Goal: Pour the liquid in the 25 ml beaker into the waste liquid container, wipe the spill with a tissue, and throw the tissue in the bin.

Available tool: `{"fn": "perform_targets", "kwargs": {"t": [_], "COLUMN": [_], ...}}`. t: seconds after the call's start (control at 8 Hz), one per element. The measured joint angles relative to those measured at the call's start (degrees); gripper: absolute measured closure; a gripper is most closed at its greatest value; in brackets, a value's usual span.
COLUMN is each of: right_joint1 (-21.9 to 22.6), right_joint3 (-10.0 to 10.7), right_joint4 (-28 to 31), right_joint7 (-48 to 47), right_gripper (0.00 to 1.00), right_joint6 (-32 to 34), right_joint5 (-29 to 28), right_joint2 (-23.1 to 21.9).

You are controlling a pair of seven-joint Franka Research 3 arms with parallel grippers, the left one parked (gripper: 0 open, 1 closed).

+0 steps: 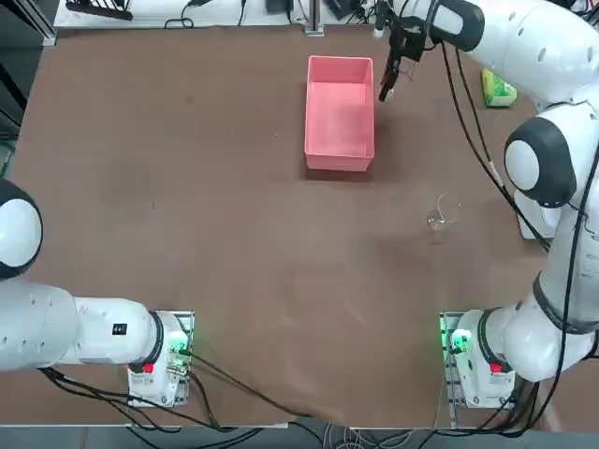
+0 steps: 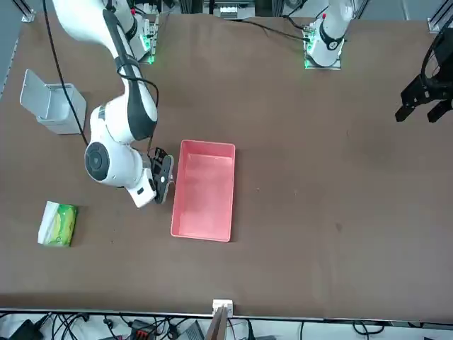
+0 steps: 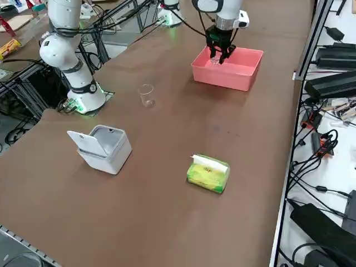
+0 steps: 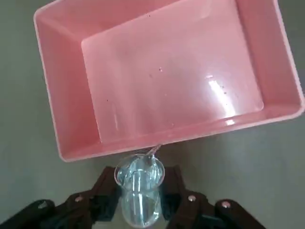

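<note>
Even, bright overhead light falls across the brown counter (image 1: 234, 234), leaving only soft, short shadows. A white glare streak sits on the floor of the waste liquid container (image 4: 219, 90) in the wrist view. Green indicator lamps glow at the arm bases.

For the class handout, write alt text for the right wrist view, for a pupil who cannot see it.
The right claw grips the 25 ml beaker, tilted with its mouth at the near rim of the pink waste liquid container. The brown table surrounds the tray.
</note>
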State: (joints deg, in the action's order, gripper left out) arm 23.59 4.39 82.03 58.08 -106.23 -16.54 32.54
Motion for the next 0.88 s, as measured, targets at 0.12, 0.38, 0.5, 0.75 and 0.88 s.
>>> {"fn": "perform_targets", "kwargs": {"t": [0.12, 0.38, 0.5, 0.75, 0.88], "right_joint1": [0.12, 0.71, 0.96, 1.38, 1.53], "right_joint3": [-0.01, -0.02, -0.02, -0.02, -0.02], "right_joint4": [-1.3, -2.53, -2.74, -2.79, -2.86], "right_joint7": [-0.5, -2.14, -2.86, -3.35, -3.48], "right_gripper": [0.53, 0.53, 0.53, 0.53, 0.53], "right_joint6": [1.2, 2.85, 3.52, 4.27, 4.57], "right_joint5": [0.84, 2.45, 3.42, 5.33, 6.48], "right_joint2": [0.12, 0.51, 0.94, 1.49, 1.55]}}
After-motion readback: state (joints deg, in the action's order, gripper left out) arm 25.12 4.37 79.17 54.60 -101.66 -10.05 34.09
